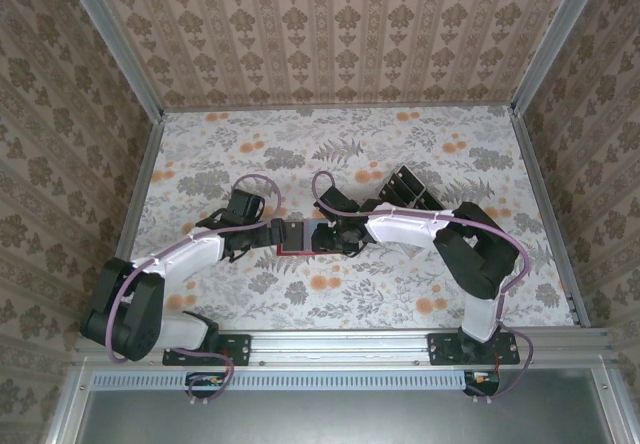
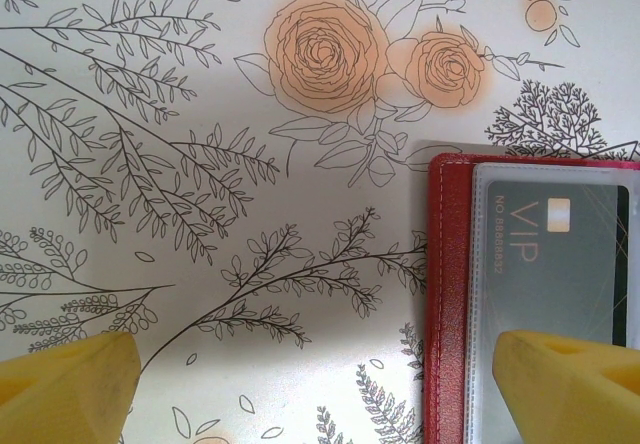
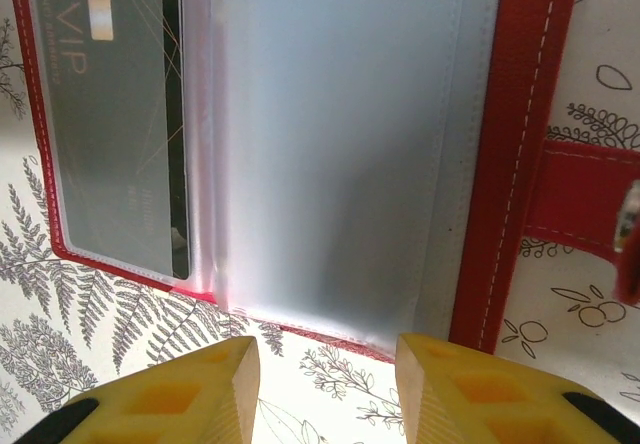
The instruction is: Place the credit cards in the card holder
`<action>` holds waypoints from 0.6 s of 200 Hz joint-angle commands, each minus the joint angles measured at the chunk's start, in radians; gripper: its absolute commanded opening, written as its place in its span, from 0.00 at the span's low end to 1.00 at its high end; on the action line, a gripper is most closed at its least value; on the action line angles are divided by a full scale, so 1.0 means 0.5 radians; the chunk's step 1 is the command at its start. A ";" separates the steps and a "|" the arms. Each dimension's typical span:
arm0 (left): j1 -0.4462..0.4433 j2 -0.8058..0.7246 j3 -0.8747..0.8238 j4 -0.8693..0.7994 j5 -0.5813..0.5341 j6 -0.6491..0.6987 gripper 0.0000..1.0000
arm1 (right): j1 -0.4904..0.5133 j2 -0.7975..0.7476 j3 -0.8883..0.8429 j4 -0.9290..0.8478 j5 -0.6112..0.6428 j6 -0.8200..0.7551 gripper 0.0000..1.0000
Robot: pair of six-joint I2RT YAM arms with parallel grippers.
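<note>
The red card holder (image 1: 298,236) lies open on the flowered table between my two grippers. One dark credit card (image 3: 110,114) marked VIP sits in its clear sleeve, and the wider clear sleeve (image 3: 330,144) beside it holds nothing I can see. My right gripper (image 3: 328,389) is open just off the holder's edge (image 3: 520,144), with only table between its fingers. My left gripper (image 2: 315,394) stands wide open. One of its fingers (image 2: 570,384) hangs over the sleeve with the card (image 2: 550,254); the other is over bare table beside the red edge (image 2: 445,294).
A dark tray of card rows (image 1: 405,186) stands behind the right arm at the back right. The holder's red strap (image 3: 580,204) sticks out to one side. Patterned walls close in the table on three sides.
</note>
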 commanded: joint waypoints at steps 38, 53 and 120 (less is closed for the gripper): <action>0.012 0.017 -0.034 0.022 0.024 0.025 1.00 | -0.010 -0.082 -0.094 -0.005 0.007 0.006 0.42; 0.012 0.022 -0.030 0.021 0.025 0.025 1.00 | -0.009 -0.061 -0.089 0.001 0.004 0.007 0.42; 0.012 0.038 -0.026 0.029 0.024 0.029 1.00 | -0.008 0.008 0.024 -0.020 -0.017 -0.022 0.42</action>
